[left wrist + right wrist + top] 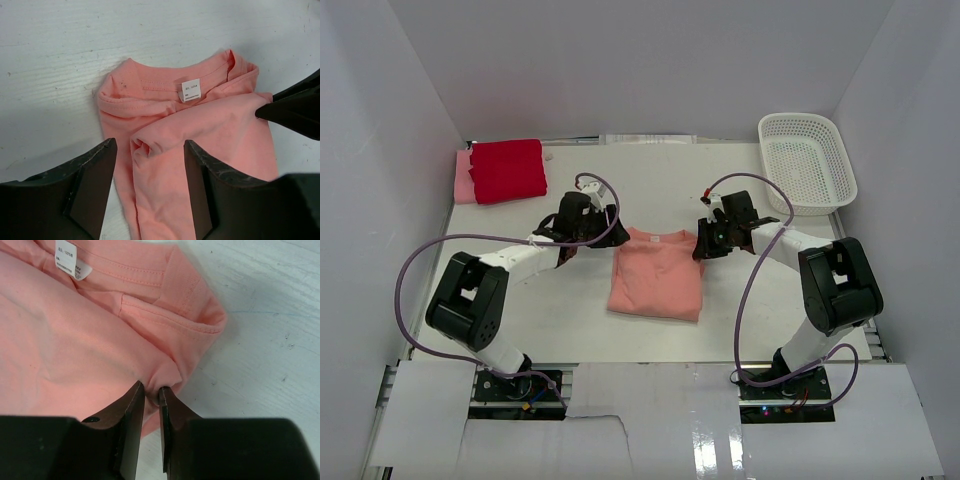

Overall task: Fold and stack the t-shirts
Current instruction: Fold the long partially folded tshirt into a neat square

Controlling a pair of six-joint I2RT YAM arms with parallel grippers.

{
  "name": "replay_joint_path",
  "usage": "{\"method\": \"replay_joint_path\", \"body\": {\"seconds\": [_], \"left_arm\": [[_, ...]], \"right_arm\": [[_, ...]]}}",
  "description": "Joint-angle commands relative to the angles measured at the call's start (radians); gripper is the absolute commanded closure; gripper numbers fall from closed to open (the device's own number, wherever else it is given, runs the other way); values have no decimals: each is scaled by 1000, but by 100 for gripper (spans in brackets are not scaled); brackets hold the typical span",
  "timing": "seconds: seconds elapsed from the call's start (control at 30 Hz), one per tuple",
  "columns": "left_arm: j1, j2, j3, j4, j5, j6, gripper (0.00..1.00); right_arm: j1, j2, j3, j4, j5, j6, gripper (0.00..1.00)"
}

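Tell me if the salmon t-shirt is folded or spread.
Partly folded: the salmon t-shirt has its sides turned in to a rectangle, collar label showing.

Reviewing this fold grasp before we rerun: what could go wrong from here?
1. Right gripper pinches only a small pucker at the edge of the salmon-pink cloth t-shirt; it may slip out on lifting.
2. Left gripper stands open over a fold ridge; a one-sided lift would likely skew the shirt.
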Motion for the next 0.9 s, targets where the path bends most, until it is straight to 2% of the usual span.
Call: {"method": "replay_joint_path", "body": {"seconds": [0.0, 0.13, 0.5, 0.6, 0.67, 0.7, 0.73, 0.77, 0.8, 0.87], "left_arm": [[-1, -47, -11, 32, 9, 18, 35], [-1, -21, 1, 32, 45, 13, 44], [-1, 70, 42, 11, 87, 5, 41], [-1, 82, 49, 9, 81, 2, 45], [-1, 91, 59, 8, 81, 4, 54], [-1, 94, 62, 8, 82, 2, 70], [-1, 98, 67, 6, 82, 1, 78], [-1, 104, 76, 6, 84, -2, 86], [-1, 105, 82, 3, 85, -5, 100], [-1, 105, 101, -11, 87, -8, 100]], "right_arm": [[-1, -3, 29, 48, -10, 2, 77], [-3, 2, 35, 45, -15, 4, 78], [-3, 8, 40, 45, -21, 9, 75], [-1, 11, 40, 45, -21, 10, 78], [-3, 14, 40, 47, -24, 12, 82], [-3, 14, 40, 45, -26, 12, 88], [-3, 15, 41, 47, -26, 12, 92], [-3, 15, 41, 47, -29, 15, 92], [-3, 14, 43, 47, -33, 15, 92], [-3, 9, 46, 47, -38, 19, 92]]}}
